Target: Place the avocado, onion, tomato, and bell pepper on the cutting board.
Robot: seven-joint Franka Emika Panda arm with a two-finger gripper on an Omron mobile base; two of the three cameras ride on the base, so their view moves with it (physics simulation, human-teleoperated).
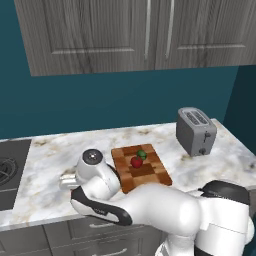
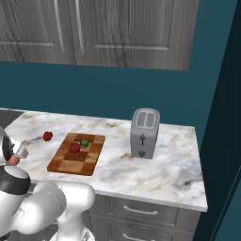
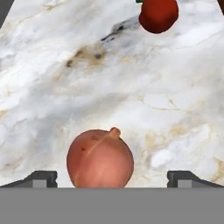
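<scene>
Your fingers [image 3: 112,177] are standing spread wide with the onion [image 3: 100,160] sitting between them on the counter [image 3: 65,100] (not gripped). The avocado [image 1: 142,154] and a red fruit [image 1: 136,162] are lying on the cutting board [image 1: 150,172].

avocado [image 2: 84,142] and tomato [image 2: 74,148] on cutting board [image 2: 75,162], toaster [image 2: 144,132] right of it

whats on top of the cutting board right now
On the cutting board sit two things: a dark-green avocado and a red fruit close beside it. The robot's arm hides the board's near left corner in the left base view.
</scene>
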